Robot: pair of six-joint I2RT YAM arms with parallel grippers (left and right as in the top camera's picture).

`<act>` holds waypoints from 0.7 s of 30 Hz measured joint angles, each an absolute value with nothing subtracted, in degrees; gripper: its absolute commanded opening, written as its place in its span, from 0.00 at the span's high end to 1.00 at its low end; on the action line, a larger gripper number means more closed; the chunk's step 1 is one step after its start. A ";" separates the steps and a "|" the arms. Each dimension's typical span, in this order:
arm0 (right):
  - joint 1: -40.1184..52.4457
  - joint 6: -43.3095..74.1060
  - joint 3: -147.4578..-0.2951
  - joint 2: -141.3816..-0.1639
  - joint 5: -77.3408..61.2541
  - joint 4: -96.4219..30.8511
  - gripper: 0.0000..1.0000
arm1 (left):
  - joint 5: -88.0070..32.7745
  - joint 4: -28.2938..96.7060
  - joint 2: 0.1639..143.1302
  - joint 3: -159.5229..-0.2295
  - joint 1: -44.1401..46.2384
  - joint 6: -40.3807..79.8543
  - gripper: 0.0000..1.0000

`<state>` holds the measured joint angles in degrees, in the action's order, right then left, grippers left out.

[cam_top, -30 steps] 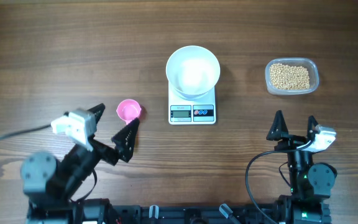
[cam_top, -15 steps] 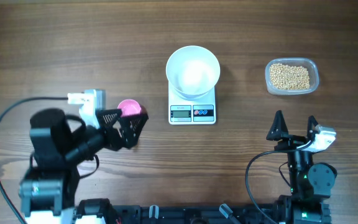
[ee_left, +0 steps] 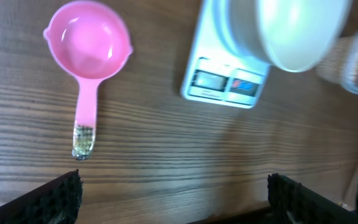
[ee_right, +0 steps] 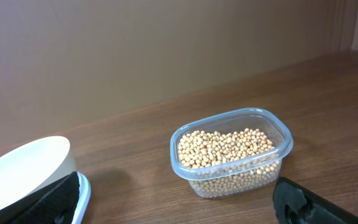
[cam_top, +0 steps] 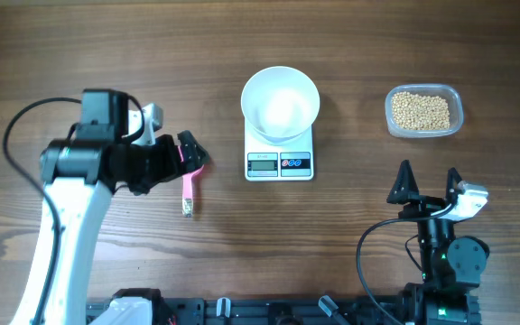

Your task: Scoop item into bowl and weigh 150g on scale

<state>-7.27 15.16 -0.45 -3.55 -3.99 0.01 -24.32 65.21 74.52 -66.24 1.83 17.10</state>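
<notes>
The pink scoop lies empty on the wood with its handle toward me; from overhead only its handle shows, below my left gripper. That left gripper hovers open above the table, short of the scoop, with nothing between its fingers. The white bowl stands empty on the scale. The item, beige beans, fills a clear tub at the far right. My right gripper rests open near the front edge, facing the tub, its jaws empty.
The bowl and the scale's corner sit left of the tub in the right wrist view. The scale's display and buttons face the front. A black cable loops off the left arm.
My left arm has come down and turned. Its gripper now points down over the scoop's cup and hides it from overhead. The right arm has not moved.
</notes>
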 measured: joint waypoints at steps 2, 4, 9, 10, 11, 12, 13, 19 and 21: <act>-7.27 15.16 -0.45 -3.55 -3.99 0.01 0.00 | -23.77 65.21 77.28 -66.24 1.83 17.34 0.00; -7.27 15.16 -0.45 -3.55 -4.01 -0.01 0.00 | -23.57 65.10 79.88 -66.24 1.83 17.56 0.00; -7.27 15.16 -0.45 -3.55 -3.99 0.01 0.00 | -24.60 65.23 86.26 -66.24 1.83 19.05 0.00; -7.27 15.14 -0.45 -3.55 -3.99 0.01 0.00 | -25.50 65.73 86.80 -66.24 1.83 19.25 0.00; -7.27 15.16 -0.45 -3.55 -3.99 -0.01 0.00 | -26.83 66.50 87.46 -66.22 1.83 19.31 0.00; -7.27 15.16 -0.45 -3.55 -3.99 0.01 0.00 | -27.86 66.65 87.85 -66.22 1.85 19.44 0.00; -7.27 15.16 -0.45 -3.55 -3.99 0.01 0.00 | -28.91 66.63 88.07 -66.22 1.93 19.46 0.00; -7.27 15.14 -0.45 -3.55 -3.99 0.01 0.00 | -34.41 63.55 88.25 -66.22 6.00 19.90 0.21; -7.27 15.14 -0.45 -3.55 -3.99 0.01 0.00 | -35.14 61.73 88.25 -66.22 9.15 20.60 0.26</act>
